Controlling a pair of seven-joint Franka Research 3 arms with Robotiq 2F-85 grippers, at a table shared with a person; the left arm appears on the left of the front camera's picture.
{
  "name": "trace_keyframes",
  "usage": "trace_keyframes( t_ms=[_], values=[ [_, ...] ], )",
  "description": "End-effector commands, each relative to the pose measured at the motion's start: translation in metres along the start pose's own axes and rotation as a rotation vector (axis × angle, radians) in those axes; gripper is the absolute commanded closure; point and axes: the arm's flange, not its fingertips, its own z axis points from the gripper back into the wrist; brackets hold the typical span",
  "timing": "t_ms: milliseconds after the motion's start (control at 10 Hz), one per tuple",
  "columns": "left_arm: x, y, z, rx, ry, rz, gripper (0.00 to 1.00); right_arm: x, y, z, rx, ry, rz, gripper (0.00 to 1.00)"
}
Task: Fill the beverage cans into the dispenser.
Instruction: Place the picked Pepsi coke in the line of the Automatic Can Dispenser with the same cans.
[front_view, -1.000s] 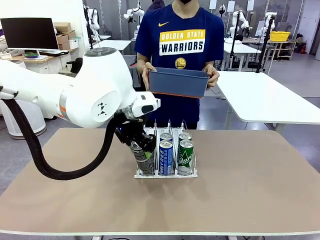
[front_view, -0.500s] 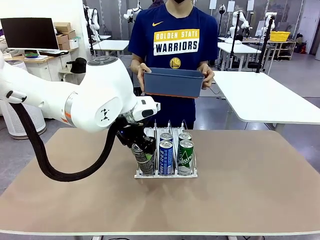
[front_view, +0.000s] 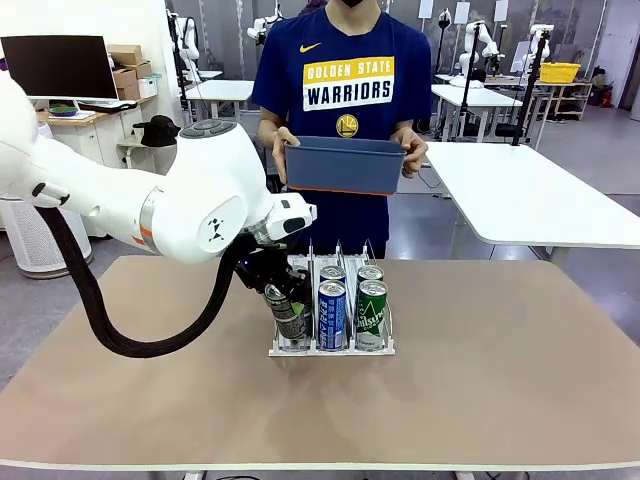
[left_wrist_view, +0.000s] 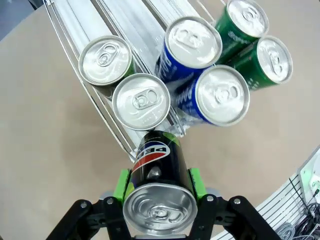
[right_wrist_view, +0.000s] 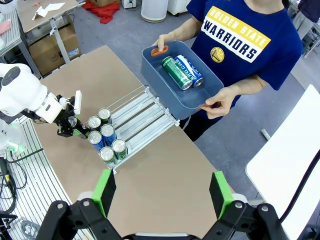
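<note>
Left fingers (left_wrist_view: 121, 185) tight on dark can (left_wrist_view: 157, 165) just lowered it, tilted, at dispenser (front_view: 380, 348)'s left lane: I judge unseated; right fingers (right_wrist_view: 105, 192) open, empty.

Dispenser (left_wrist_view: 130, 20) far end cut off by top edge.

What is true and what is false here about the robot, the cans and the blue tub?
1. The left gripper holds a black can. True.
2. The blue tub is empty. False: a green can and a blue can lie in it.
3. The right gripper is open. True.
4. The rack holds no blue cans. False: two blue cans stand in its middle lane.
5. The tub rests on the table. False: the person's hands hold it up.
</note>
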Motion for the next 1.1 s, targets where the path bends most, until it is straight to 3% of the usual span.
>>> trace_keyframes(
  t_ms=[0, 1000],
  values=[
    [0.024, 0.008, -0.003, 0.014, -0.062, 0.012, 0.42, 0.000, 0.001, 0.000, 0.008, 0.000, 0.000, 0.00],
    [0.035, 0.013, -0.052, -0.019, 0.142, 0.043, 0.40, 0.000, 0.001, 0.000, 0.008, 0.000, 0.000, 0.00]
  ],
)
